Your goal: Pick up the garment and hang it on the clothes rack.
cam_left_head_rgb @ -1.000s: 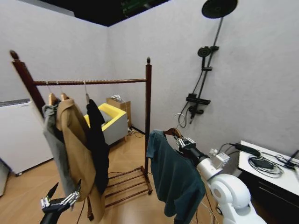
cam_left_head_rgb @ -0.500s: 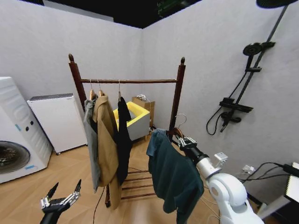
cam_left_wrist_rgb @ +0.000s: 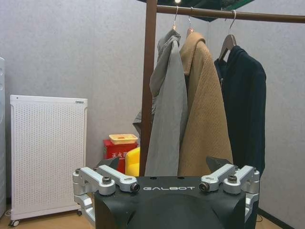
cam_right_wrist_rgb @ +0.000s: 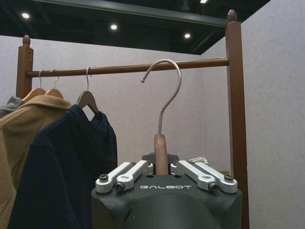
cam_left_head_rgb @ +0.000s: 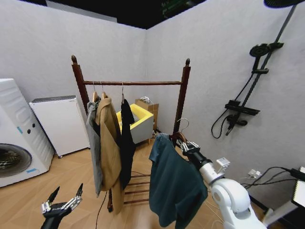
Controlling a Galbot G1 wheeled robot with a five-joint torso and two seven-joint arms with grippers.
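Garment on its wooden hanger hangs clamped in the right gripper at about five o'clock from the clothes rack, apart from its bar, while the left gripper waits low, fingers spread.

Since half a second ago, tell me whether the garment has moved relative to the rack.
Cannot tell: the garment, hanger clamped by the right gripper, sits about as before against the clothes rack.
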